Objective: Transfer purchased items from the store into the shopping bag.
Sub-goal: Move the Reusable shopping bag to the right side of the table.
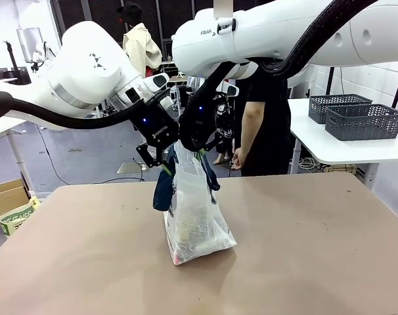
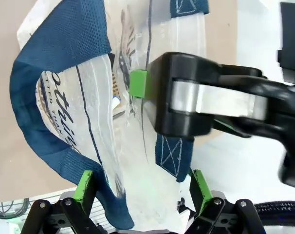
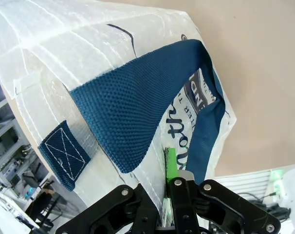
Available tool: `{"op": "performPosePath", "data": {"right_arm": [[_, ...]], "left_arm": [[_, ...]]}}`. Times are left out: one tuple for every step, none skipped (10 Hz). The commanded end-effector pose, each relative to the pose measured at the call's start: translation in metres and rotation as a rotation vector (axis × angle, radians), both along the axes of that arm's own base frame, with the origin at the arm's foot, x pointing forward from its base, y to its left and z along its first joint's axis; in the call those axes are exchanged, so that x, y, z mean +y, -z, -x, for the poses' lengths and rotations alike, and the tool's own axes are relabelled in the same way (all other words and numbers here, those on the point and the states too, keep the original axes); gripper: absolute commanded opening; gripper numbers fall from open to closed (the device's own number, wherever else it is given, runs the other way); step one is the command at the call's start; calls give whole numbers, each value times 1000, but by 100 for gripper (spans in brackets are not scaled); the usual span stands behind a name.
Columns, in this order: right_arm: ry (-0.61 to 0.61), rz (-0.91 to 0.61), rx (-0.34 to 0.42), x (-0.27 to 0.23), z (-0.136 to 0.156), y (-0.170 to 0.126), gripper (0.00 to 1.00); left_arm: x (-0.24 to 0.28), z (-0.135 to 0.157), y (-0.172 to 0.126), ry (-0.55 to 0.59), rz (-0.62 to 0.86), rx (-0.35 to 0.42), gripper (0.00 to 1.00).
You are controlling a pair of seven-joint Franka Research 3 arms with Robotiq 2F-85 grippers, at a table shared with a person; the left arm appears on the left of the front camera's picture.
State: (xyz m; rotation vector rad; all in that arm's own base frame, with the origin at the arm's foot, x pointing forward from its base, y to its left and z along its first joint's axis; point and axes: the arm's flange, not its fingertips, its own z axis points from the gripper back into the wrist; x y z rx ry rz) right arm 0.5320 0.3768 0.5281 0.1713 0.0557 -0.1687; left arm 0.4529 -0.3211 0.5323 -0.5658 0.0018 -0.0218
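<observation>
The shopping bag [image 1: 196,216], whitish and translucent with navy straps, stands upright at the table's middle. Purchased items [image 1: 189,233] show dimly through its wall, with a red one at the bottom. My right gripper [image 1: 194,146] is shut on the bag's top rim; in the right wrist view its pads [image 3: 170,163] pinch the plastic [image 3: 113,58] beside a navy strap [image 3: 138,107]. My left gripper [image 1: 158,161] hangs open at the rim's left side. In the left wrist view it [image 2: 141,187] straddles the bag's edge [image 2: 123,161] without touching. Which far basket is the store, I cannot tell.
Two dark grey slotted baskets [image 1: 363,121] sit on a white side table at the back right. A person in black [image 1: 258,118] stands beyond the far edge. A cardboard box [image 1: 5,193] and a green printed pack [image 1: 15,216] lie off the left edge.
</observation>
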Motion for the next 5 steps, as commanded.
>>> {"op": "performPosePath", "data": {"right_arm": [[2, -3, 2, 2, -1, 0, 0], [1, -5, 4, 1, -1, 0, 0], [-1, -7, 7, 1, -1, 1, 0], [-1, -9, 8, 1, -2, 2, 0], [-1, -9, 6, 1, -2, 1, 0]], "left_arm": [[-4, -3, 4, 16, -9, 5, 100], [-6, -5, 6, 16, 1, 3, 100], [-10, -7, 9, 22, -13, 20, 100], [-13, -8, 13, 17, -36, 28, 100], [-13, -9, 15, -4, -68, 14, 100]]}}
